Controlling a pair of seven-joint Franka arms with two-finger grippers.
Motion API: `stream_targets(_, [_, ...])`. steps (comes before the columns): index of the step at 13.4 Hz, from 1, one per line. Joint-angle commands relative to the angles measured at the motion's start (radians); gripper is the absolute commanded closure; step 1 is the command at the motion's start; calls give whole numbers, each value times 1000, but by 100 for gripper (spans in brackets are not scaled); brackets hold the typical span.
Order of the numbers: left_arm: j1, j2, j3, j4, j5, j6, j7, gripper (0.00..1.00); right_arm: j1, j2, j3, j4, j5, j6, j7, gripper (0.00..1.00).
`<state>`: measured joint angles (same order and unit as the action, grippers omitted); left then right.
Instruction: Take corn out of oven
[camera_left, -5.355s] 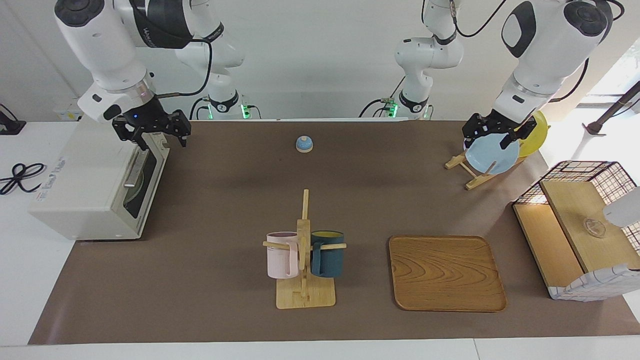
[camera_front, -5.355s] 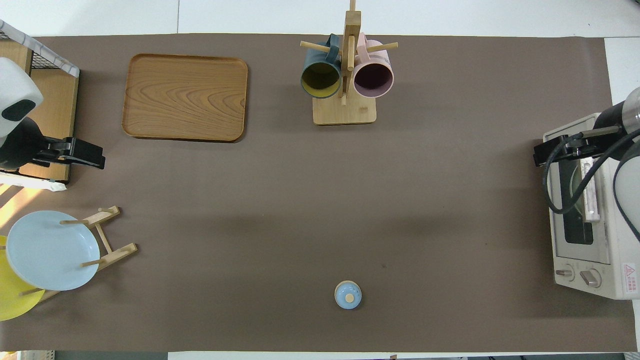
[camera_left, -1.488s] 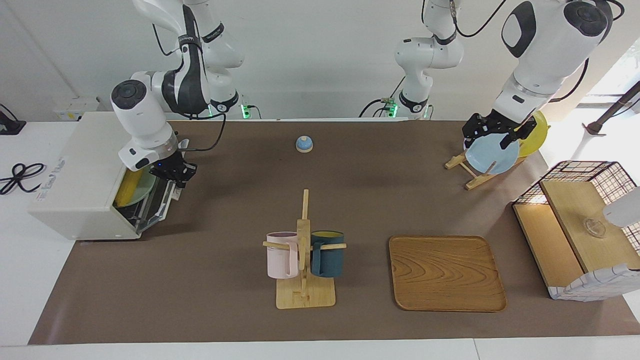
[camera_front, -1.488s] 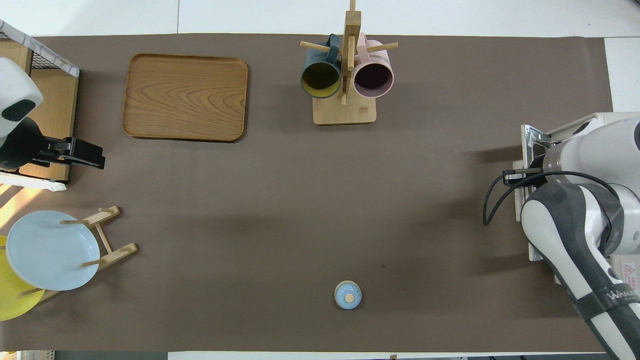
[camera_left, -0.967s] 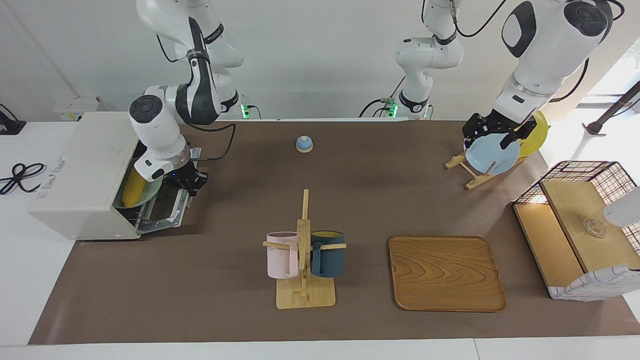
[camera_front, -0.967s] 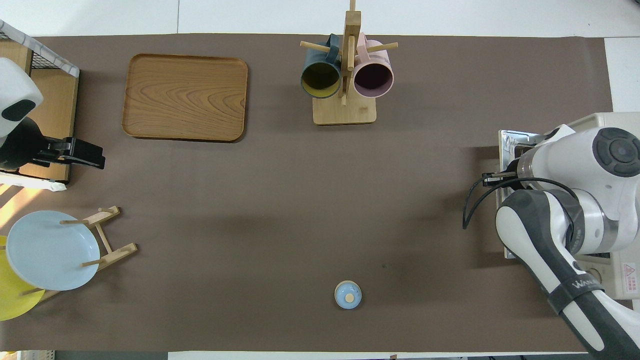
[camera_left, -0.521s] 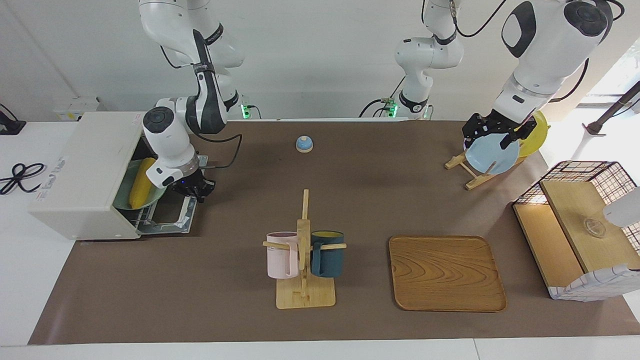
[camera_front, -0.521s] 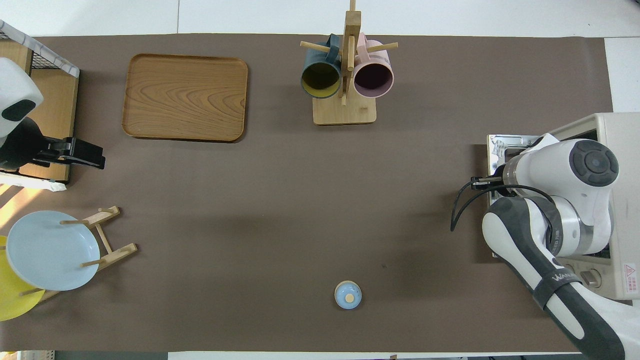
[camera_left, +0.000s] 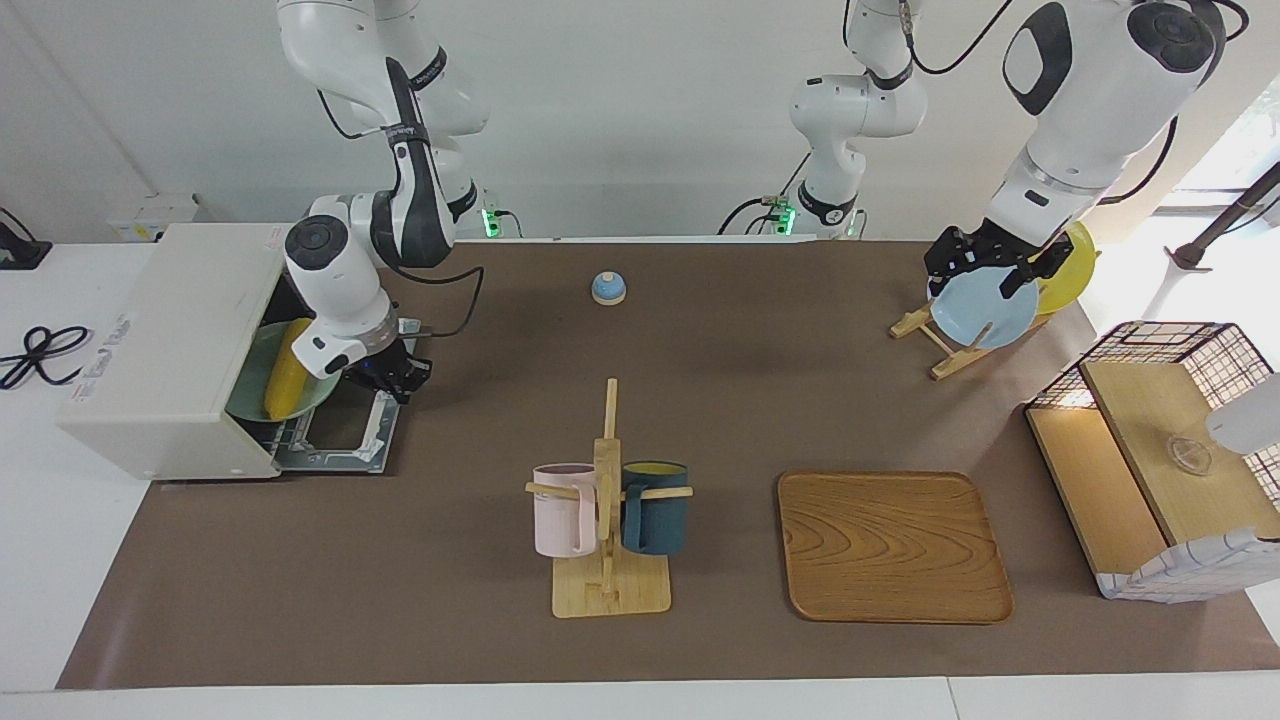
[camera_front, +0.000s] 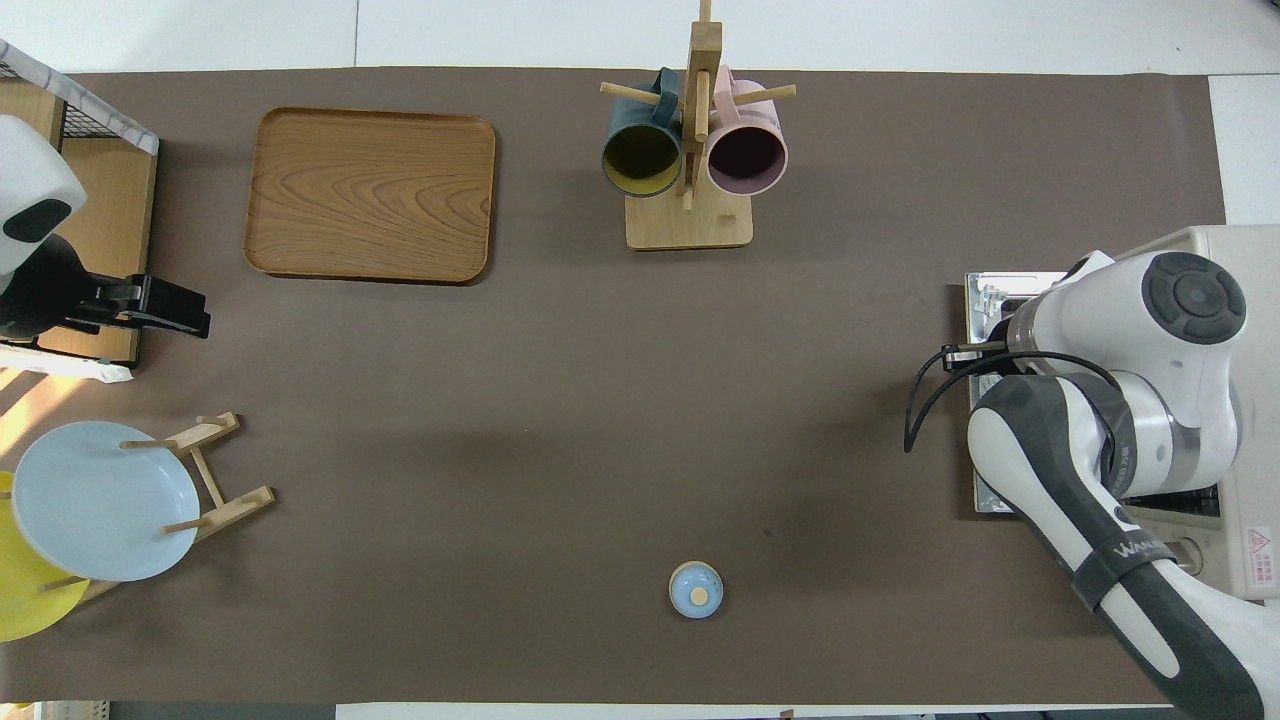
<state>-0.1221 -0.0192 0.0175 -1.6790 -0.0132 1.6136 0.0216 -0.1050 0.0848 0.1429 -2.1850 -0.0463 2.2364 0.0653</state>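
Observation:
The off-white oven (camera_left: 160, 340) stands at the right arm's end of the table, and its door (camera_left: 345, 440) lies folded down flat. Inside, the yellow corn (camera_left: 287, 368) rests on a green plate (camera_left: 250, 395) on the wire rack. My right gripper (camera_left: 392, 378) is at the door's outer edge, shut with nothing between its fingers. In the overhead view the right arm covers the oven's (camera_front: 1235, 250) opening, so the corn is hidden there. My left gripper (camera_left: 985, 272) waits open above the plate rack; it also shows in the overhead view (camera_front: 175, 308).
A mug rack (camera_left: 608, 500) with a pink and a dark blue mug stands mid-table, and a wooden tray (camera_left: 893, 547) lies beside it. A small blue bell (camera_left: 608, 288) sits near the robots. A blue plate (camera_left: 985, 310) and a wire-mesh basket (camera_left: 1160, 450) are at the left arm's end.
My right gripper has pulled the oven door from shut down to flat, moving out and down with it. The corn on its plate has come into sight. The left arm has not moved.

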Motion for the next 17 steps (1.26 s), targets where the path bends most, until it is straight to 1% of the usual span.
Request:
stream_targets(1, [5, -16, -2, -15, 16, 11, 5, 0, 13, -25, -9, 105, -18, -151, 18, 47])
stream_targets(2, [5, -16, -2, -15, 16, 11, 5, 0, 5, -34, -11, 126, -20, -193, 13, 47])
stream_targets(5, [5, -16, -2, -15, 15, 11, 5, 0, -41, -77, -17, 120, -20, -283, 11, 47])
stream_targets(6, [5, -16, -2, -15, 15, 11, 5, 0, -62, -82, -19, 107, -23, -282, 7, 49])
stream_targets(7, [5, -16, -2, -15, 16, 12, 5, 0, -105, -89, -19, 79, -23, -272, -30, 56])
stream_targets(8, [5, -16, -2, -15, 15, 11, 5, 0, -125, -103, -19, 48, -23, -250, -57, 60])
stream_targets(9, [5, -16, -2, -15, 15, 11, 5, 0, -131, -108, -19, 18, -23, -195, -61, 63])
stream_targets(11, [5, -16, -2, -15, 16, 11, 5, 0, -130, -120, -17, -10, -23, -170, -61, 67])
stream_targets(13, [5, -16, -2, -15, 15, 11, 5, 0, -130, -120, -17, -15, -23, -166, -67, 67])
stream_targets(15, [5, -16, -2, -15, 16, 11, 5, 0, -133, -122, -19, -50, -23, -131, -76, 67])
stream_targets(16, [5, -16, -2, -15, 15, 11, 5, 0, -136, -125, -19, -64, -23, -109, -90, 68])
stream_targets(17, [5, -16, -2, -15, 15, 11, 5, 0, -137, -126, -19, -67, -23, -97, -110, 73])
